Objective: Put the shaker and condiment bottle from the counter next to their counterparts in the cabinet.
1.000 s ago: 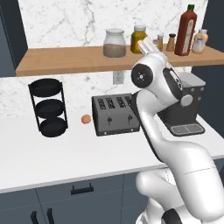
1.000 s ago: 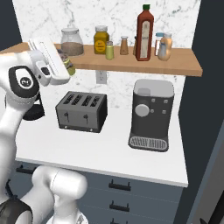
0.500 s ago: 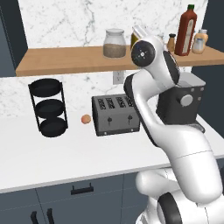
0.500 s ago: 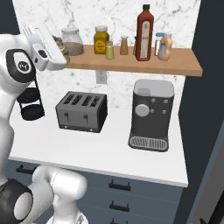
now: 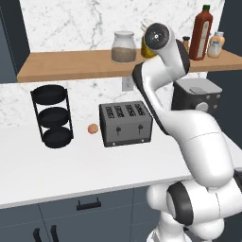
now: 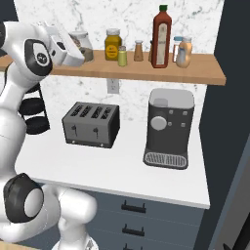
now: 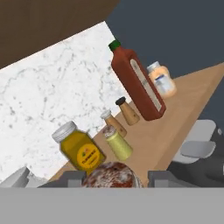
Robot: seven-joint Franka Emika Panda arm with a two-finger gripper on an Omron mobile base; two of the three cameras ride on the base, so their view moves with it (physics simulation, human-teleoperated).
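Rendered kitchen under bright, even light with no visible lamp. No clear shadows lie beneath the wooden shelf on the marble wall or beside the toaster on the white counter. Gentle highlights sit on the white robot arm. Edges look slightly soft and pixelated. The hand view is tilted, without visible lens warping.

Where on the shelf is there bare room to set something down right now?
The shelf is bare from its left end up to the glass jar, and at the front edge before the bottles. It is crowded from the amber jar through the shaker and red bottle.
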